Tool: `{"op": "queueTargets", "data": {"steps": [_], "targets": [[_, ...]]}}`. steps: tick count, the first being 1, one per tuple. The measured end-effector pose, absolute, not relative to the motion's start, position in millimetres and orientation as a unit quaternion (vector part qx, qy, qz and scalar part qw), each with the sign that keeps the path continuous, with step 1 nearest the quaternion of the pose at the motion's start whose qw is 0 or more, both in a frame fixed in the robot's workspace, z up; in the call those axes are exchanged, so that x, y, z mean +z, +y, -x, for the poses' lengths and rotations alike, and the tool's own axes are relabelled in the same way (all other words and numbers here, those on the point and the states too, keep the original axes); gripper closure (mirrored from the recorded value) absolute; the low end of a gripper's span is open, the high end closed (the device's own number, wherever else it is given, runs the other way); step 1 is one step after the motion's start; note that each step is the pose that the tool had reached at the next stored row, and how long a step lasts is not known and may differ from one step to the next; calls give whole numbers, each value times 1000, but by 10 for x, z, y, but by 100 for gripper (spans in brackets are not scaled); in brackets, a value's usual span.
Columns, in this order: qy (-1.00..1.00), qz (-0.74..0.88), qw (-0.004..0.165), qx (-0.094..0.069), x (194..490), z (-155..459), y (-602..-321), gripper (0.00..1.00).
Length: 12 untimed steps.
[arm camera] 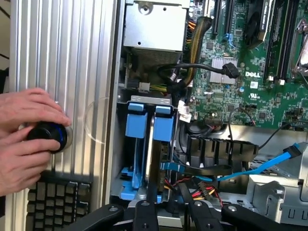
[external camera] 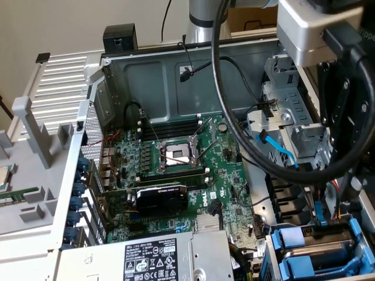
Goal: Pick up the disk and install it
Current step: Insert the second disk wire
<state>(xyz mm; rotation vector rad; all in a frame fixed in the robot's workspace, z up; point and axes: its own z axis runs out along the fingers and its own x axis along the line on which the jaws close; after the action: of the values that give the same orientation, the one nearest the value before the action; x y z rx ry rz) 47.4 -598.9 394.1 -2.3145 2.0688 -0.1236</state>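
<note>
The disk [arm camera: 155, 144] is seen standing on edge in the blue-railed drive bay [arm camera: 136, 126] at the corner of the open computer case [external camera: 176, 76], directly beneath the gripper [arm camera: 169, 211]. Its long axis is judged to run straight away from the fingertips [arm camera: 146, 211], down into the bay. The fingers are held partly closed; whether the disk's near edge is pinched cannot be told. A person's hands [arm camera: 24, 139] are rested on a black knob [arm camera: 48, 135] beside the case.
</note>
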Motion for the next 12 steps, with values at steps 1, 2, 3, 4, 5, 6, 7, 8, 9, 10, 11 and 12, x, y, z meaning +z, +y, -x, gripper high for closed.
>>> {"op": "queueTargets", "data": {"steps": [1, 2, 3, 4, 5, 6, 7, 8, 9, 10, 11, 12], "targets": [[659, 751, 18, -40, 3941, -474, -5989, 69], [652, 757, 18, -39, 3941, -474, -5989, 69], [645, 763, 19, -39, 3941, -474, -5989, 69], [638, 769, 19, -39, 3941, -474, -5989, 69], [631, 774, 19, -39, 3941, -474, -5989, 69], [624, 780, 20, -39, 3941, -474, -5989, 69], [617, 786, 20, -39, 3941, -474, -5989, 69], [610, 791, 20, -38, 3941, -473, -5989, 69], [603, 797, 21, -38, 3941, -473, -5989, 69], [596, 802, 21, -38, 3941, -473, -5989, 69], [588, 808, 21, -38, 3941, -473, -5989, 69], [581, 813, 22, -38, 3941, -473, -5989, 69]]}}
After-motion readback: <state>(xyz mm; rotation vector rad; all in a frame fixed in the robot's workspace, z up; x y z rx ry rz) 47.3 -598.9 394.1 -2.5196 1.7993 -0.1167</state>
